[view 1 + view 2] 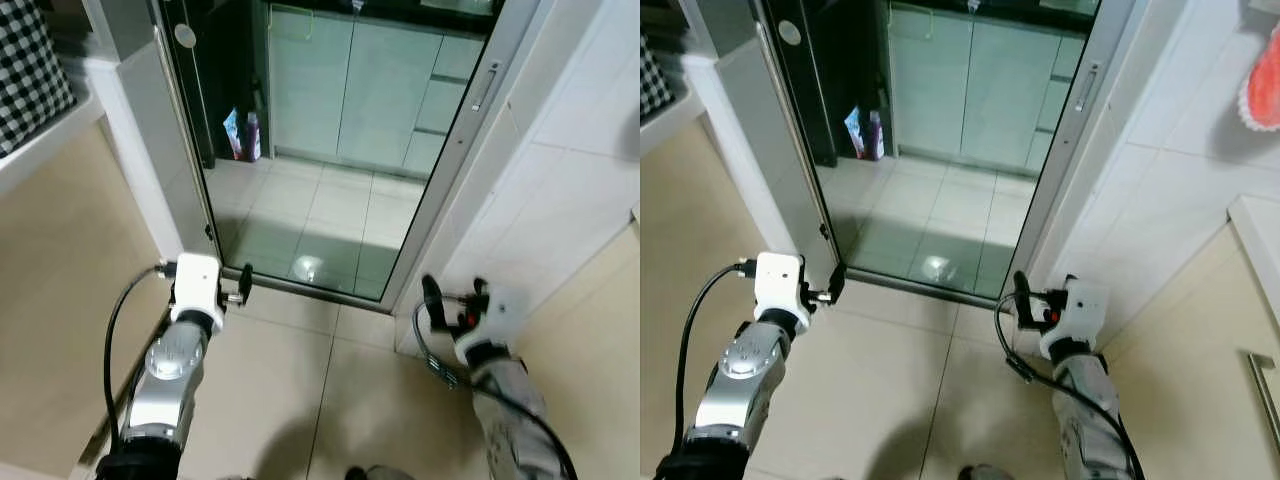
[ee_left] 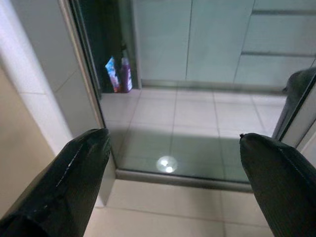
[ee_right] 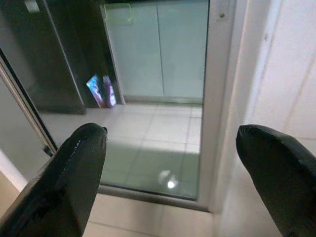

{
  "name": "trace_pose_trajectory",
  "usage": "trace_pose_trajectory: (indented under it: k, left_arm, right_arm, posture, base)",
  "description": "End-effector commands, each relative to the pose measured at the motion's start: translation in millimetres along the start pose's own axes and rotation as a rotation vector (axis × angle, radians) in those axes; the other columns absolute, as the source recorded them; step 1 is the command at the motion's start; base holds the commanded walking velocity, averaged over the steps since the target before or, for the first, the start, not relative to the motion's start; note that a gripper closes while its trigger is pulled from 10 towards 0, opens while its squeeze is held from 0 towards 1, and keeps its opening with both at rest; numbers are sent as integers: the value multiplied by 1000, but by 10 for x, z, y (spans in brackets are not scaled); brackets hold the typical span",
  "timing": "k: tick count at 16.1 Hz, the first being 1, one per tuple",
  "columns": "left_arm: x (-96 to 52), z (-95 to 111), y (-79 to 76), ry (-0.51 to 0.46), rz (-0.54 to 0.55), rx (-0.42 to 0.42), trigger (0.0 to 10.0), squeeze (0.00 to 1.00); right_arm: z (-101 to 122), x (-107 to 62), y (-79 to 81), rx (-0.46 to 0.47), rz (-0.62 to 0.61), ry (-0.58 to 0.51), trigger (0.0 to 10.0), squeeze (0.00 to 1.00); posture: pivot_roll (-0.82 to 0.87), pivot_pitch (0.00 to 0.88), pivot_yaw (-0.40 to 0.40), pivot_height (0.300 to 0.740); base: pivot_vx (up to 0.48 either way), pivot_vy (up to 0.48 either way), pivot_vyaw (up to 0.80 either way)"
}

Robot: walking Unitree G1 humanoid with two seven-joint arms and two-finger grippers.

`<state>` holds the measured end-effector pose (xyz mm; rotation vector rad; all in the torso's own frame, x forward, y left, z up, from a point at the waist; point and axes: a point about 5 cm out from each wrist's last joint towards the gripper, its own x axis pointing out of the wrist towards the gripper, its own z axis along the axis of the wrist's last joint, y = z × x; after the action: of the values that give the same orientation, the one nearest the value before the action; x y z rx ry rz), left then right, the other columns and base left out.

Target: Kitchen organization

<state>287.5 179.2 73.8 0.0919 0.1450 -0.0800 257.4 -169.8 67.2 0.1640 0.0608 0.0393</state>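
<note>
Doorway [image 1: 330,150] of the kitchen stands in front of me, with pale green cabinets [image 1: 350,90] at the far wall. I see two small bottles [image 1: 242,135] on the kitchen floor near the dark left side. My left gripper [image 2: 168,163] and right gripper [image 3: 170,158] hang before the threshold, both released wide and grasping nothing.

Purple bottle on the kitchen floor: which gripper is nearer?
Left. The left gripper is just below the purple bottle; the right gripper sits farther off, by the right door frame.
</note>
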Motion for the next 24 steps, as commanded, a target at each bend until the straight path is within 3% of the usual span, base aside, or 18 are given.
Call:
trace_pose_trajectory:
  k: [1, 3, 5, 7, 8, 9, 10, 11, 12, 14, 17, 18, 20, 24]
  left_arm:
    - [55, 156, -59, -35, -29, -28, 10000, 0]
    - [105, 347, -119, -107, -71, 25, 10000, 0]
    - [132, 547, 5, -156, 15, -12, 10000, 0]
    - [164, 671, 113, -115, 78, -36, 10000, 0]
    - [195, 786, 102, -139, 88, 61, 10000, 0]
    - [191, 769, 52, -160, 79, 151, 10000, 0]
    - [179, 701, 30, -153, 87, 181, 10000, 0]
    - [128, 501, 23, -97, 136, 159, 10000, 0]
    - [100, 428, 24, -77, 163, 151, 10000, 0]
    - [-41, 69, 0, 34, 158, 163, 10000, 0]
    - [-273, -396, 68, 148, 173, 216, 10000, 0]
    - [-409, -584, 174, 211, 223, 231, 10000, 0]
    - [-462, -640, 191, 239, 201, 172, 10000, 0]
    - [-367, -557, 172, 205, 179, 166, 10000, 0]
  right_arm:
    - [141, 75, 34, 24, -11, -31, 10000, 0]
    - [397, 189, 104, 31, -15, -127, 10000, 0]
    - [701, 235, 104, -37, -33, -228, 10000, 0]
    - [880, 226, 81, -28, -43, -260, 10000, 0]
    - [965, 222, 149, -39, -2, -274, 10000, 0]
    - [908, 221, 219, -84, 50, -251, 10000, 0]
    - [821, 217, 245, -113, 71, -221, 10000, 0]
    - [608, 186, 270, -142, 97, -135, 10000, 0]
    - [536, 166, 280, -149, 109, -108, 10000, 0]
    - [160, 69, 314, -121, 158, 60, 10000, 0]
    - [-469, -127, 202, -159, 145, 332, 10000, 0]
    - [-650, -238, 90, -170, 59, 398, 10000, 0]
    - [-665, -261, 81, -119, 30, 393, 10000, 0]
    - [-638, -182, 83, -137, 36, 371, 10000, 0]
  posture:
    - [-5, 20, -46, 740]
    - [0, 32, -44, 740]
    - [-1, 38, -41, 740]
    - [-2, 46, -42, 740]
    - [0, 41, -45, 740]
    - [1, 42, -46, 740]
    - [4, 41, -48, 740]
    - [7, 41, -53, 740]
    - [12, 38, -58, 740]
    - [20, 36, -74, 740]
    - [33, 43, -89, 740]
    - [40, 49, -93, 740]
    - [45, 51, -93, 740]
    - [42, 61, -88, 740]
  base:
    - [0, 0, -456]
    - [0, 0, -781]
    - [0, 0, -400]
    - [0, 0, 0]
    - [0, 0, -800]
    - [0, 0, -800]
    - [0, 0, -800]
    - [0, 0, -800]
    - [0, 0, -800]
    - [0, 0, -400]
    - [0, 0, 0]
    - [0, 0, 0]
    - [0, 0, 0]
    - [0, 0, 0]
